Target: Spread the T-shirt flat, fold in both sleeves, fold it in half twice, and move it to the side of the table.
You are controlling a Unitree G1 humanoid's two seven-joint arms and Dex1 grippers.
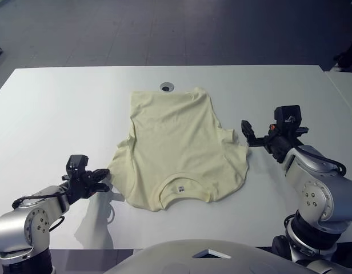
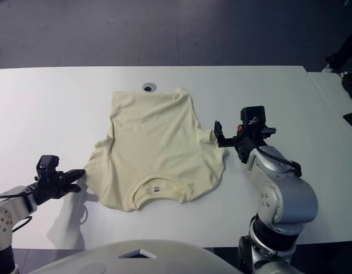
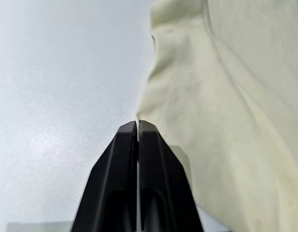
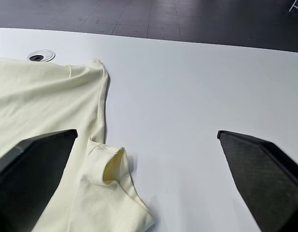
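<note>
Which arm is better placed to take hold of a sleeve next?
Right, probably: the right gripper is open beside the T-shirt's curled sleeve, while the left gripper is shut at the other sleeve's edge and must open first.

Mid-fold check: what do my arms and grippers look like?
Left arm and right arm: rounded silver-grey shells, black joints, a black cable looping along each. Left gripper and right gripper: matte black, two flat tapered fingers. A small red-orange mark sits by the right wrist's boxy black camera mount.
</note>
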